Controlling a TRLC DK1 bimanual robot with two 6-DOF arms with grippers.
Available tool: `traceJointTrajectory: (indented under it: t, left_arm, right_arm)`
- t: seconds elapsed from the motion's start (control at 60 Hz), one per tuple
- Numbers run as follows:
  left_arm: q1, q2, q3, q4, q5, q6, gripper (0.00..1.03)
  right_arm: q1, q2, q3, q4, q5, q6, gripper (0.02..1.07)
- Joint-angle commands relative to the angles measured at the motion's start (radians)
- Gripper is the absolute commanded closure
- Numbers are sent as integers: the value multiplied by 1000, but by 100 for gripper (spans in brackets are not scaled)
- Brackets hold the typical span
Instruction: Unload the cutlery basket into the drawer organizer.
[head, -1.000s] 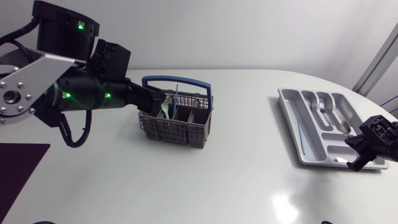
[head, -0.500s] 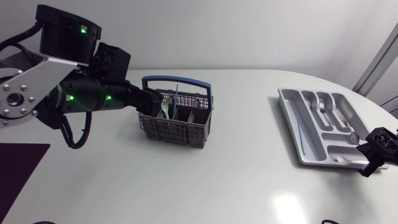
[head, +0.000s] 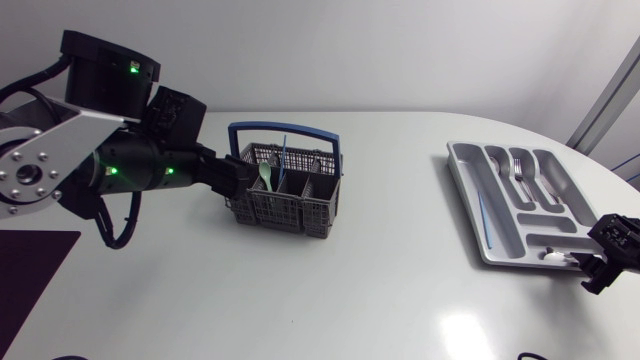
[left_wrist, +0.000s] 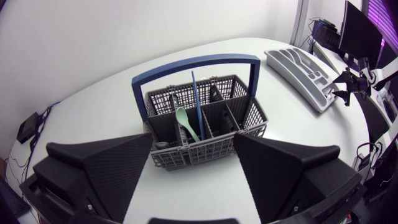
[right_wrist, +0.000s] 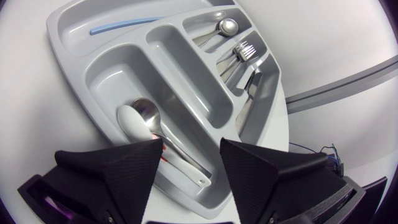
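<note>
You're lowering the right claw (right_wrist: 191, 143) over the organizer (right_wrist: 115, 81). Over the last second it's been dropping lower over the organizer's near end, and it's now just over the end slot. Its fingers are standing apart with nothing between them, so I'm reading that drop as done. A white spoon (right_wrist: 132, 121) and a metal spoon (right_wrist: 149, 111) are lying together in the end slot just ahead of the fingers.

The left claw (left_wrist: 193, 143) has barely moved and is still just beside the basket's wall, wide open and gripping nothing. The basket is sitting mid-table, well apart from the organizer. It's still holding a green spoon (left_wrist: 185, 122) and a blue stick (left_wrist: 195, 99), so unloading is looking only partly done. The left side is probably lining up the next pick.

Hard to make out:
- Darker metal pieces are sitting low in the basket cells, and I'm not telling what they are.
- A red bit is showing beside one right finger; can't tell what.
- In the head view the right claw is sitting small at the edge, and the left arm's bulk is covering most of its own claw.
</note>
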Motion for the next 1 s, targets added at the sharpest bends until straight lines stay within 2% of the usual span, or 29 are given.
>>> traceJointTrajectory:
  t: [0.0,0.083,0.217,0.4,0.617,0.733,0.85,0.983]
  left_arm:
    - [15,-27,-36,-3,-3,32,11]
    - [27,-31,-36,-11,-3,42,11]
    - [35,-36,-34,-21,-3,60,11]
    - [44,-13,-28,-21,12,68,11]
    - [35,67,4,-6,49,97,12]
    - [84,157,42,14,126,120,12]
    - [104,234,78,51,143,146,12]
    - [124,329,125,88,195,152,21]
  right_arm:
    - [-13,-56,-25,-18,4,-27,16]
    - [-15,-111,-20,-63,3,3,12]
    - [-2,-217,-10,-176,-7,95,12]
    - [96,-319,-10,-299,-2,259,12]
    - [315,-493,-28,-466,23,461,12]
    - [487,-603,-42,-531,78,598,12]
    - [640,-672,-39,-575,128,716,12]
    - [780,-695,-34,-594,185,832,12]
